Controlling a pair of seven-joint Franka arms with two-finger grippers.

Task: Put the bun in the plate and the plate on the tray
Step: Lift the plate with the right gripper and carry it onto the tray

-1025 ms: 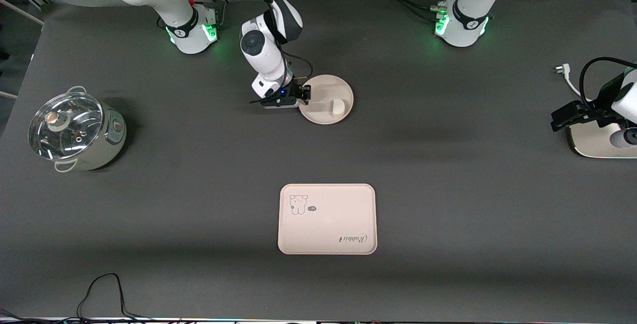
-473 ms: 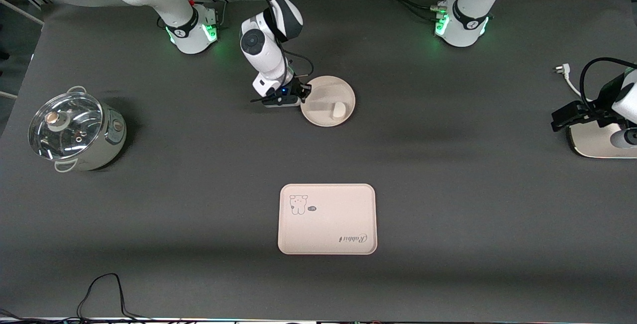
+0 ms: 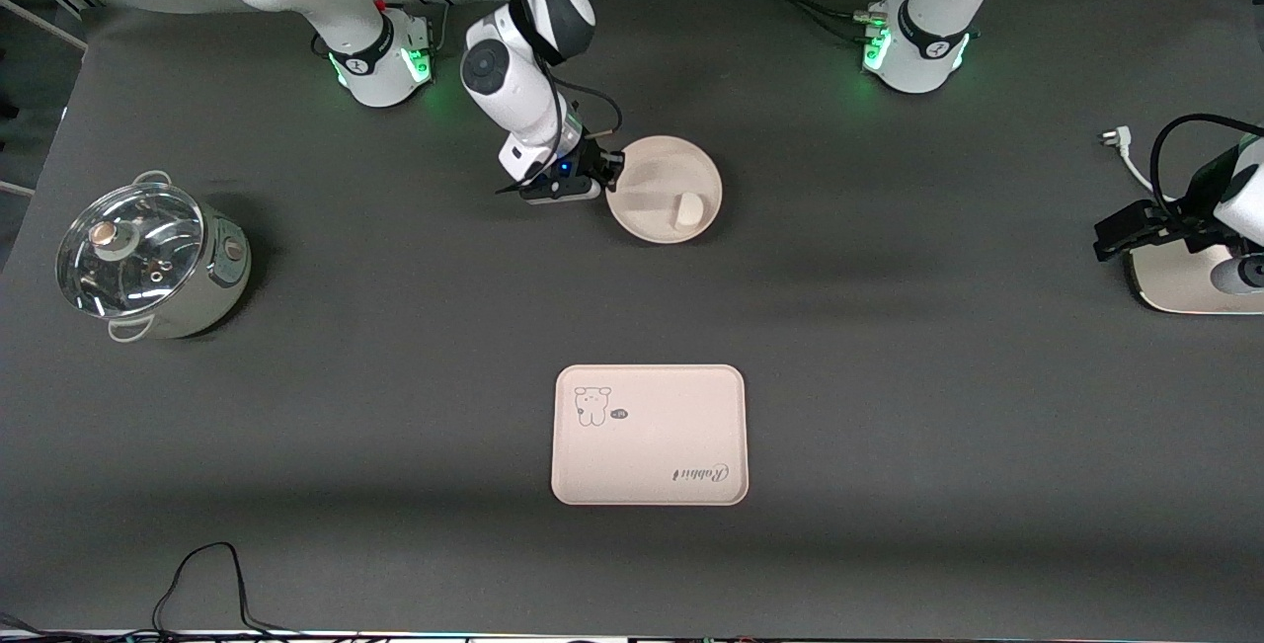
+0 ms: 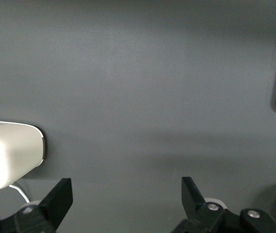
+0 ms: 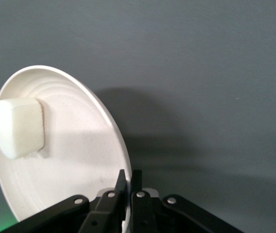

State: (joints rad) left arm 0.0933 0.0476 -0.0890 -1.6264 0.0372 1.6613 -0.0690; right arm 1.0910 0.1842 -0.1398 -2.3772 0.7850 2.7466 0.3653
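Note:
The round cream plate (image 3: 652, 174) is gripped at its rim by my right gripper (image 3: 609, 172), which is shut on it. The plate hangs tilted a little above the table, near the robots' bases. The off-white bun (image 3: 688, 209) lies in the plate, close to the rim nearest the front camera. The right wrist view shows the plate (image 5: 70, 165), the bun (image 5: 17, 127) and the right gripper (image 5: 129, 174) pinching the rim. The cream-pink tray (image 3: 649, 434) with its bear drawing lies flat, nearer the front camera than the plate. My left gripper (image 3: 1106, 236) waits open and empty at the left arm's end; it also shows in the left wrist view (image 4: 126, 194).
A cream-white electric pot with a glass lid (image 3: 148, 258) stands at the right arm's end. A white toaster (image 3: 1185, 282) sits by the left gripper and shows in the left wrist view (image 4: 9, 158). A white plug and cable (image 3: 1121, 144) lie near it. A black cable (image 3: 207, 574) runs along the front edge.
The right gripper has raised the plate with the bun in it and carried it a little toward the left arm's end. The left arm has not moved.

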